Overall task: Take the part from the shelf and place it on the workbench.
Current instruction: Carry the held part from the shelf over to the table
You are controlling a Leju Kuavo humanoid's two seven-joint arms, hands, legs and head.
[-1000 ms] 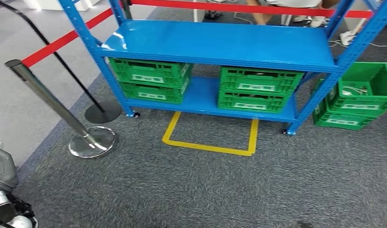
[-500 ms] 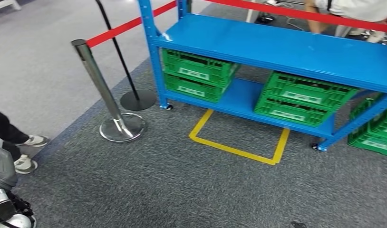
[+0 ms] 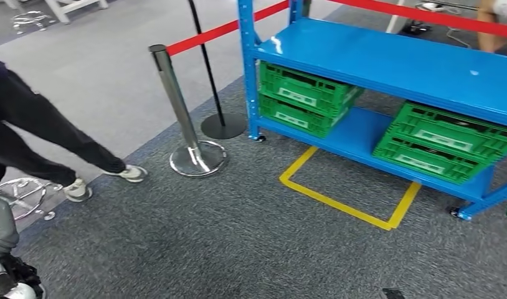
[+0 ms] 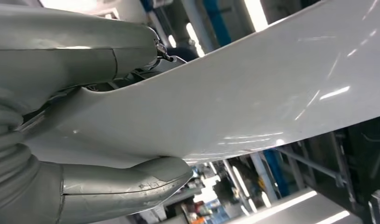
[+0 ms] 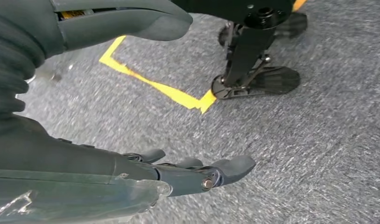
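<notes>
Head view: the blue steel shelf rack (image 3: 388, 62) is standing at the upper right of the grey carpet (image 3: 238, 237), with green slotted plastic crates (image 3: 304, 96) sitting on its lower board and a yellow taped floor rectangle (image 3: 347, 202) lying just in front of it.
Task's thing: the wide glossy white curved panel part (image 4: 253, 102) is sitting in the left hand's grasp in the left wrist view (off the shelf already, by the look of it).
Left hand: the left hand (image 4: 80, 116) is clamping the part, thick grey thumb on one face and the grey cover on the other.
Right hand: the right hand (image 5: 146, 154) is hanging above the carpet, released, fingers spread and carrying nothing.
Step in hand: judged as the carry leg; no workbench is visible.
Next move: it calls for walking to the workbench with the part kept level.
Risks: a chrome stanchion post with red belt (image 3: 176, 106) and a person in dark trousers (image 3: 33, 131) are standing near the carpet's left edge.
</notes>
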